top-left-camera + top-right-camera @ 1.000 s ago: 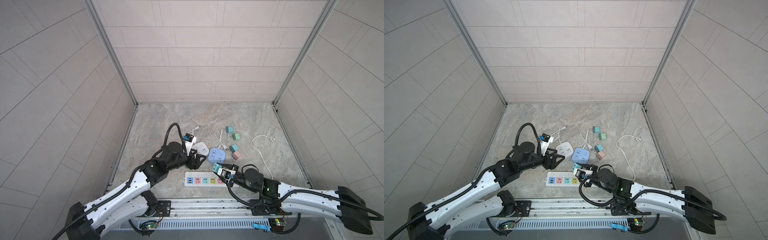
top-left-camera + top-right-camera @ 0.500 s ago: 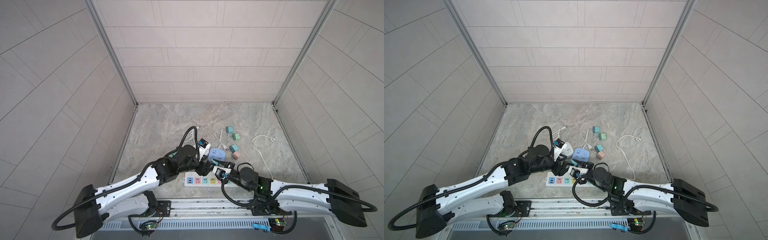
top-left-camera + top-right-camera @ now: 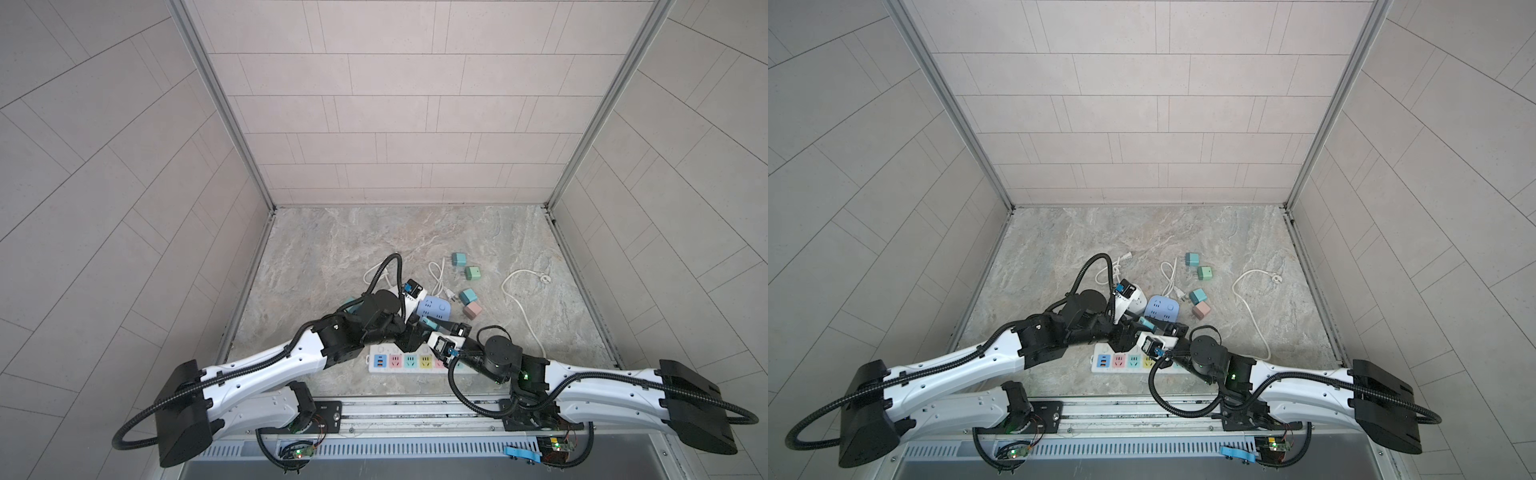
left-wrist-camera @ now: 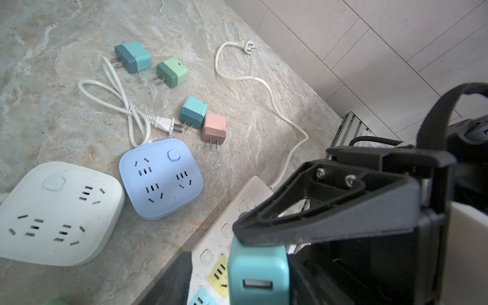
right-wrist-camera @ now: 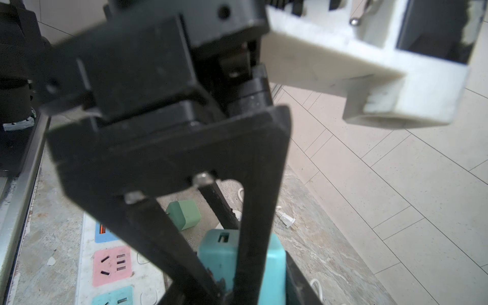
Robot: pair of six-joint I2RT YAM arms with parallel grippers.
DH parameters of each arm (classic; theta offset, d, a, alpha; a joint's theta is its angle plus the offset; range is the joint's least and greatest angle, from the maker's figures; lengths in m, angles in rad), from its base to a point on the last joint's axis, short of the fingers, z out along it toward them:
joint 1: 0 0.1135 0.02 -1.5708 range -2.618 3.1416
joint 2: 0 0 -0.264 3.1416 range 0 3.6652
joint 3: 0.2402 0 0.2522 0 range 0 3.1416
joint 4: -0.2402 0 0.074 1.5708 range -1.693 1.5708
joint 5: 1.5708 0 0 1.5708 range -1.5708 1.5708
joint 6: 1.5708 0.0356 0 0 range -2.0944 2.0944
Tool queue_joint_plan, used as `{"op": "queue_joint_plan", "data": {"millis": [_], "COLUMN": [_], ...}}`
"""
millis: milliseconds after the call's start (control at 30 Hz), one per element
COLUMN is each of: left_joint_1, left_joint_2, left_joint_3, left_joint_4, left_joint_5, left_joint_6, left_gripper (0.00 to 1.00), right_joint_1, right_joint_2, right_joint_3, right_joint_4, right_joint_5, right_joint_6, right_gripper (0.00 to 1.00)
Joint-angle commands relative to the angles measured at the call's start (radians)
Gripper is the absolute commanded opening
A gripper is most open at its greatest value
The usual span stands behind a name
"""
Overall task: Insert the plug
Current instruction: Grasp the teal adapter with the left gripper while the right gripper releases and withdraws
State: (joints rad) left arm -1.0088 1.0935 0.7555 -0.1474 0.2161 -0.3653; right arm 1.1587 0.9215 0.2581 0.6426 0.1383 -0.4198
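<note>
1. Two grippers meet over the long white power strip [image 3: 1119,360].
2. The right gripper [image 3: 1152,326] is squeezed tight on the teal plug [image 4: 257,274].
3. The plug sits over the strip, beside its yellow socket [image 4: 219,272].
4. The left gripper [image 3: 1128,334] is partly open, with a gap between one finger [image 4: 174,280] and the plug.

The black right tool [image 4: 250,241] holds a teal plug [image 4: 257,274], USB port toward the camera, just over the white power strip [image 4: 253,190]. On the stone table [image 4: 66,105] lie a blue socket block [image 4: 161,179], a white socket block [image 4: 58,211], a pink adapter [image 4: 214,129] and a green adapter [image 4: 171,71].
</note>
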Motion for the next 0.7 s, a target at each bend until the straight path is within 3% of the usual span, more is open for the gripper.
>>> {"op": "queue_joint_plan", "data": {"millis": [0,367,467,600,667], "left_joint_1": [-0.011,-0.027,-0.031,-0.036,-0.036], "left_joint_2": [0.015,0.054,0.065,0.08,0.087], "left_joint_3": [0.033,0.055,0.062,0.069,0.071], "left_joint_4": [0.006,-0.004,-0.004,0.007,0.016], "left_joint_5": [0.0,0.01,0.011,0.028,0.035], "left_joint_6": [0.012,0.017,0.022,0.027,0.032], "left_gripper": [0.58,0.42,0.34,0.25,0.21], "right_joint_1": [0.007,0.009,0.009,0.009,0.009], "right_joint_2": [-0.024,-0.061,-0.072,-0.081,-0.078], "right_joint_3": [0.022,0.016,0.013,0.011,0.012], "right_joint_4": [0.029,-0.001,-0.008,-0.019,-0.03], "right_joint_5": [0.01,0.014,0.013,0.023,0.031], "right_joint_6": [-0.013,-0.023,-0.023,-0.023,-0.025], "right_gripper": [0.06,0.06,0.07,0.15,0.25]}}
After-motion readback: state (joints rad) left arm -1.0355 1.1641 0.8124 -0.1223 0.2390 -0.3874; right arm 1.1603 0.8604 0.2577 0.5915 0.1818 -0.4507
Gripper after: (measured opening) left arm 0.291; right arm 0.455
